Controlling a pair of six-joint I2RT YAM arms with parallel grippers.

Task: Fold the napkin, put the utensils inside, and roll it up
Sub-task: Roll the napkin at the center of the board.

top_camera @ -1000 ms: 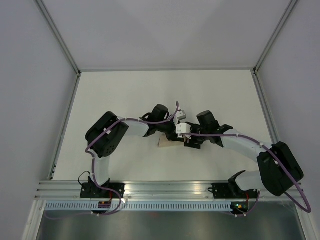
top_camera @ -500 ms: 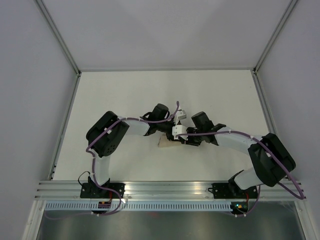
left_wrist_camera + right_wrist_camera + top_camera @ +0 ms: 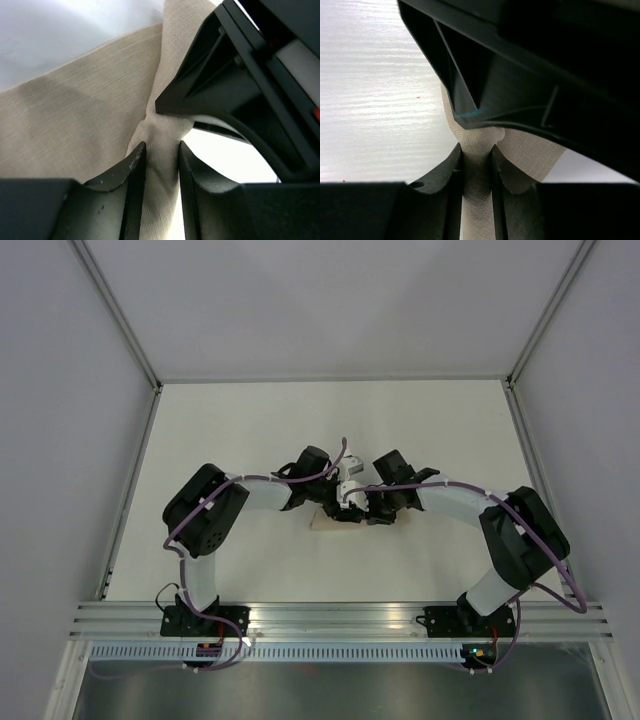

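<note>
Right arm [image 3: 468, 504] shifted inward; left claw [image 3: 161, 146] and right claw [image 3: 476, 150] each apparently pinching napkin [image 3: 75, 115] ridge.

- No text, label, brand, number or sign could be read in any of the three views

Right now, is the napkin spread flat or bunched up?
Bunched: from above the napkin is only a small strip, and both wrist views show a ridge of it between jaws.
</note>
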